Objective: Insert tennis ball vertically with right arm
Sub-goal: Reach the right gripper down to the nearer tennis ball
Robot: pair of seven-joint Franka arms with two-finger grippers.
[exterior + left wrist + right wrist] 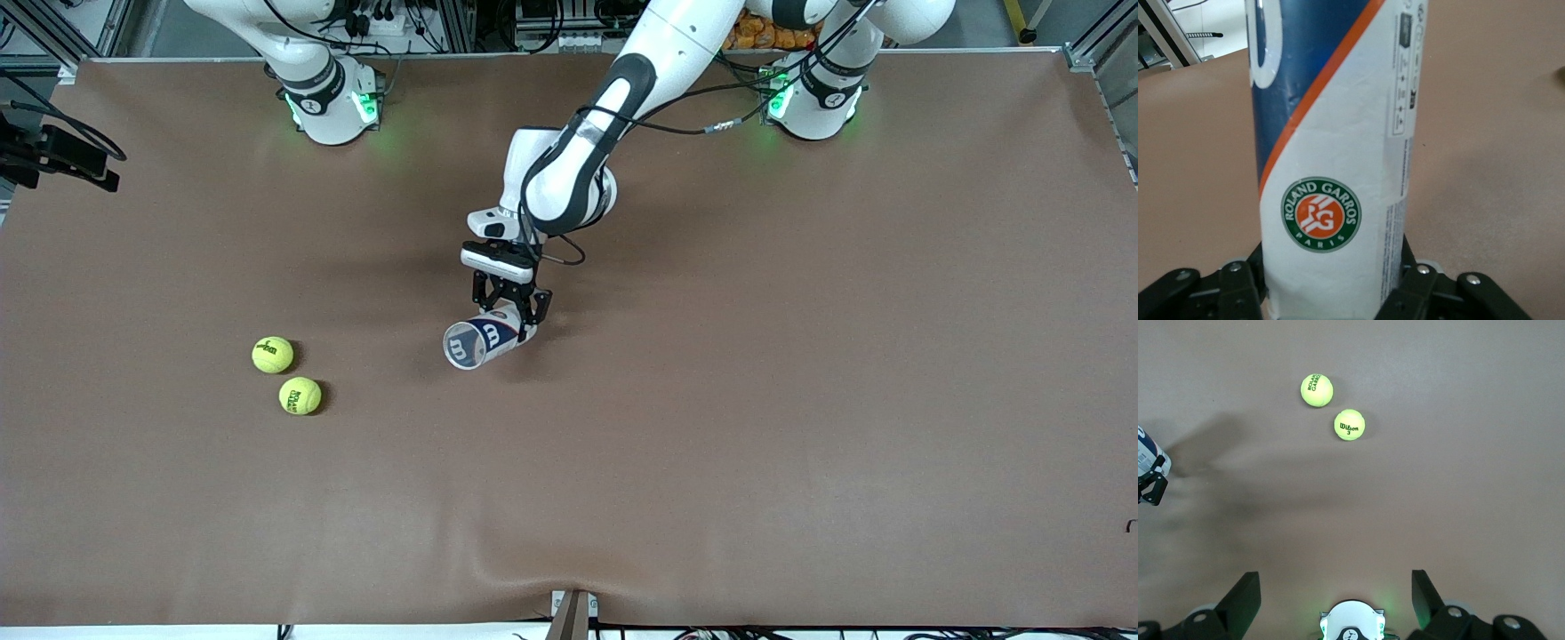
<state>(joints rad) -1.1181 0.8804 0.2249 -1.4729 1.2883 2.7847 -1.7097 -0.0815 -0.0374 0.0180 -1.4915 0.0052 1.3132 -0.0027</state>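
Front view | left gripper (pixel 508 309) clamped on can (pixel 483 340) mid-table; right gripper (pixel 1336 590) jaws apart above balls (pixel 272 355), (pixel 300 396) toward right arm's end | descend plumb, centre jaws on one ball

Even, soft overhead light, no glare.
Faint blurred shadows spread across the brown paper-covered table (pixel 800 400); the white-and-blue cylindrical ball can (pixel 1331 167) looks slightly soft close up.
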